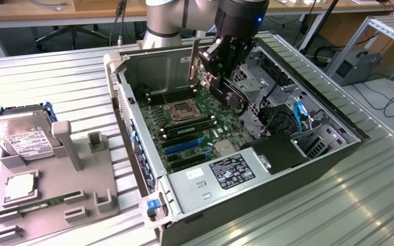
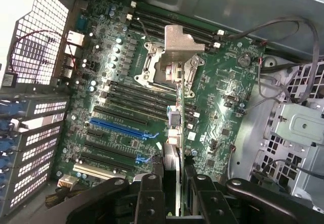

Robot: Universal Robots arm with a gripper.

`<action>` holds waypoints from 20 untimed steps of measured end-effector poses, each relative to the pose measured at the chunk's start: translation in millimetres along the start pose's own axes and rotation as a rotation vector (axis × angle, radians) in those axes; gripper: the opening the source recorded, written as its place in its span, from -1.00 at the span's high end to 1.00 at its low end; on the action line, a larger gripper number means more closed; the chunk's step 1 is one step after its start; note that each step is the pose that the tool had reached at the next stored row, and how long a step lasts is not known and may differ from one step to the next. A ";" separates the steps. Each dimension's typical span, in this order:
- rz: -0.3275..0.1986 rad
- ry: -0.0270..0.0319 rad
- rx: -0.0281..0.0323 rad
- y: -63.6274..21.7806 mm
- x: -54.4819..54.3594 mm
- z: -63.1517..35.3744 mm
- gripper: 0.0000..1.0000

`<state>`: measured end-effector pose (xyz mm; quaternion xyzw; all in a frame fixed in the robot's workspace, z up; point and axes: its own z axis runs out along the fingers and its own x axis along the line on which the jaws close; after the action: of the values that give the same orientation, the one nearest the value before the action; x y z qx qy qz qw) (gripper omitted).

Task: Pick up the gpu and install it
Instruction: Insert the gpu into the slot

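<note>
Case (image 1: 152,66): we find it lying open side up on the table (image 1: 67,82), its walls bounding the work space.
Motherboard (image 2: 126,82): we see it flat on the case floor, open above.
Gripper (image 2: 172,186): we see it clamped on the gpu (image 2: 173,148).
Gpu: we see it held edge-on above the motherboard, clear of it.
Blue slot (image 2: 119,127): we see it uncovered, beside the card's edge.
</note>
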<state>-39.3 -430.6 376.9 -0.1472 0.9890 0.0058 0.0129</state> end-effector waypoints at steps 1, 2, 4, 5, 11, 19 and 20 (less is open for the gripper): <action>-0.007 0.0000 -0.0002 0.0 0.0 0.0 0.47; -0.013 0.0001 -0.0004 0.0 0.0 0.0 0.47; -0.020 0.0001 -0.0006 0.0 0.0 0.0 0.47; -0.024 0.0002 -0.0007 0.0 0.0 0.0 0.47; -0.044 0.0003 -0.0012 0.0 0.0 0.0 0.47; -0.076 0.0006 -0.0021 0.0 0.0 0.0 0.47; -0.079 0.0006 -0.0022 0.0 0.0 0.0 0.47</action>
<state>-39.3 -430.6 376.9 -0.1860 0.9824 0.0064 0.0127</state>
